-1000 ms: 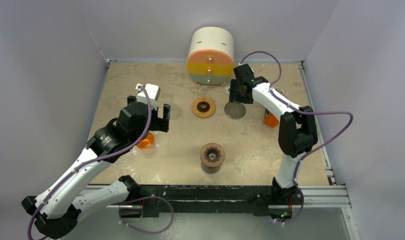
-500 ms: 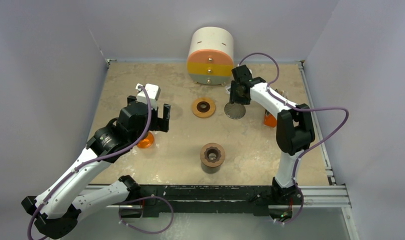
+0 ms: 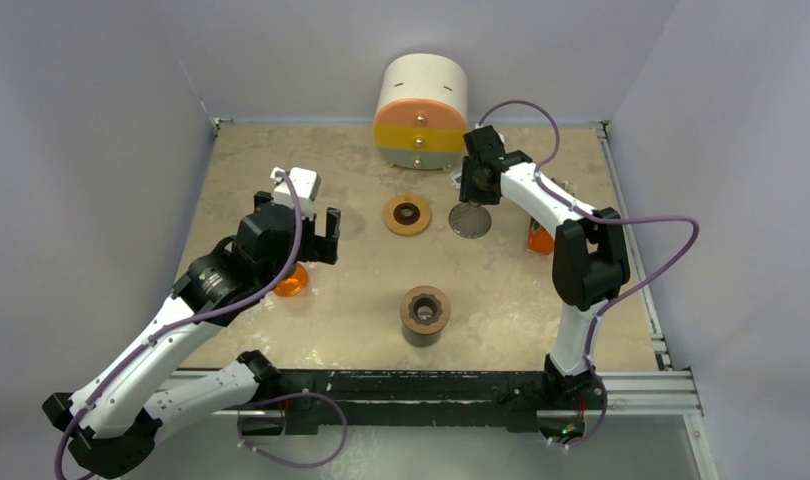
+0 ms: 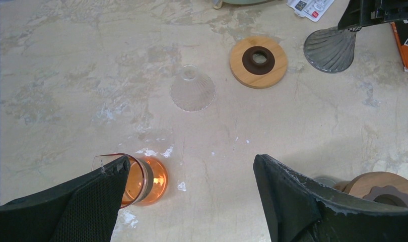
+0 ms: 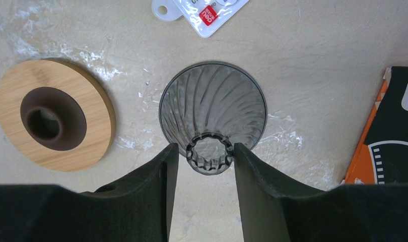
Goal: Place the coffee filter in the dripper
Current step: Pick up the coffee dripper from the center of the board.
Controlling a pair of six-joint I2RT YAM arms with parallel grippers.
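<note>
A smoky grey ribbed dripper (image 5: 212,108) stands upside down on the table, wide rim down and narrow neck up. My right gripper (image 5: 206,148) straddles that neck. Its right finger touches the neck, while a thin gap remains at the left finger, so it is still open. From above, the dripper (image 3: 470,221) sits just under the right gripper (image 3: 473,198). My left gripper (image 4: 192,166) hangs wide open and empty above the table's left side (image 3: 299,225). A clear ribbed cone (image 4: 192,91) lies ahead of it. I see no coffee filter plainly.
A wooden ring with a brown centre (image 3: 407,214) lies left of the dripper. An orange glass (image 4: 141,179) sits under the left finger. A wooden cup with a brown fluted top (image 3: 424,315) stands near the front. A round drawer unit (image 3: 422,112) and an orange-black pack (image 5: 388,131) are nearby.
The right gripper's jaws have narrowed around the dripper's neck and the right arm has shifted slightly. The left arm has not moved.
</note>
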